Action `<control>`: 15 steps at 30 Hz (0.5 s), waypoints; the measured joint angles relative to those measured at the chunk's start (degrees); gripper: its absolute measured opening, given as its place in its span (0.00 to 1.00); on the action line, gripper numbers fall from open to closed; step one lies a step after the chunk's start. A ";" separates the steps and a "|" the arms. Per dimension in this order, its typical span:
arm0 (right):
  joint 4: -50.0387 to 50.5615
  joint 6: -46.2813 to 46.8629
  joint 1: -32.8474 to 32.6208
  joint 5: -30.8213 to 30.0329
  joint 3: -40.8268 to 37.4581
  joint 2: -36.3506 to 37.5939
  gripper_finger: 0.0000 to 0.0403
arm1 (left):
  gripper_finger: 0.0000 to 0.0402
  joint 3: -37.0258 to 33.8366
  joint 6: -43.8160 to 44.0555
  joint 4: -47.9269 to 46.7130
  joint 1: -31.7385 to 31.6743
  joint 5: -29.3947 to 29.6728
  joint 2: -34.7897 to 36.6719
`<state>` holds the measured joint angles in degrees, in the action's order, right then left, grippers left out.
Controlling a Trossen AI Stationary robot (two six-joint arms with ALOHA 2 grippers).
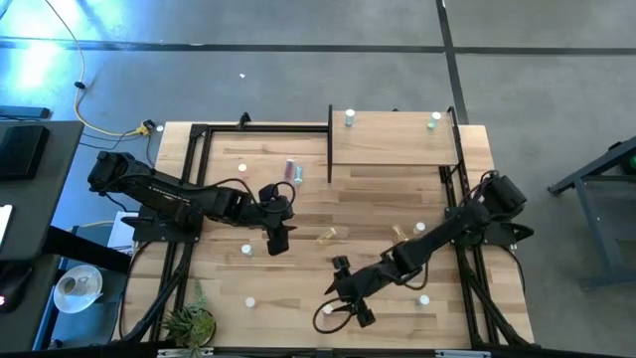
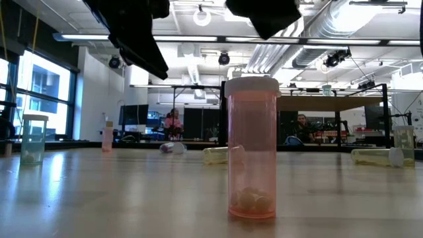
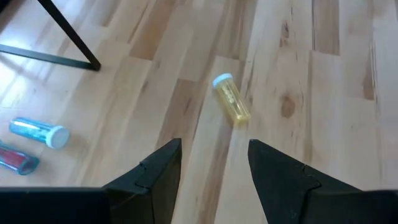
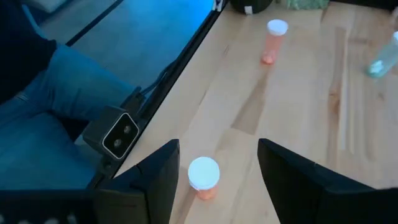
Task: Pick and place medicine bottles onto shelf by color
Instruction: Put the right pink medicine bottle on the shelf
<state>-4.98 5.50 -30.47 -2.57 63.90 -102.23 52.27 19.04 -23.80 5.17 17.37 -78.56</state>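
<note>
Seen from overhead, the left gripper [image 1: 277, 239] hangs above mid-table, with a yellow bottle [image 1: 328, 236] lying on its side just beside it. The right gripper [image 1: 350, 310] is near the front edge over an upright red bottle [image 1: 328, 309]. The shelf [image 1: 393, 139] sits at the back, holding two bottles near its rear corners.

From table height, that red bottle [image 2: 251, 147] stands close and upright, white cap on top; both arms are only dark shapes above.

Through the left wrist camera, the fingers [image 3: 152, 177] are parted and empty, aimed toward the yellow bottle [image 3: 231, 98], which lies slightly off their line. A good grasp probably needs the wrist turned only slightly so the jaws cross its body.

Through the right wrist camera, the partly open, empty fingers [image 4: 292, 177] bracket the red bottle's cap [image 4: 203, 172]. Descending straight and closing below the cap should avoid tipping it.
</note>
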 joint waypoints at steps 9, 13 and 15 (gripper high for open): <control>-5.19 1.37 -1.03 -0.01 0.00 -6.12 0.52 | 0.43 0.00 3.35 -0.89 0.88 0.00 -0.02; -6.74 1.62 -1.10 -0.39 0.02 -8.31 0.52 | 0.43 0.00 3.50 -0.87 0.96 -0.02 -0.02; -7.36 1.87 -1.10 -0.39 0.02 -8.98 0.52 | 0.43 0.00 3.80 -0.85 0.96 -0.02 -0.02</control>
<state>-12.34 7.37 -31.57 -2.96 63.92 -111.21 52.27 22.84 -24.65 6.13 17.34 -78.59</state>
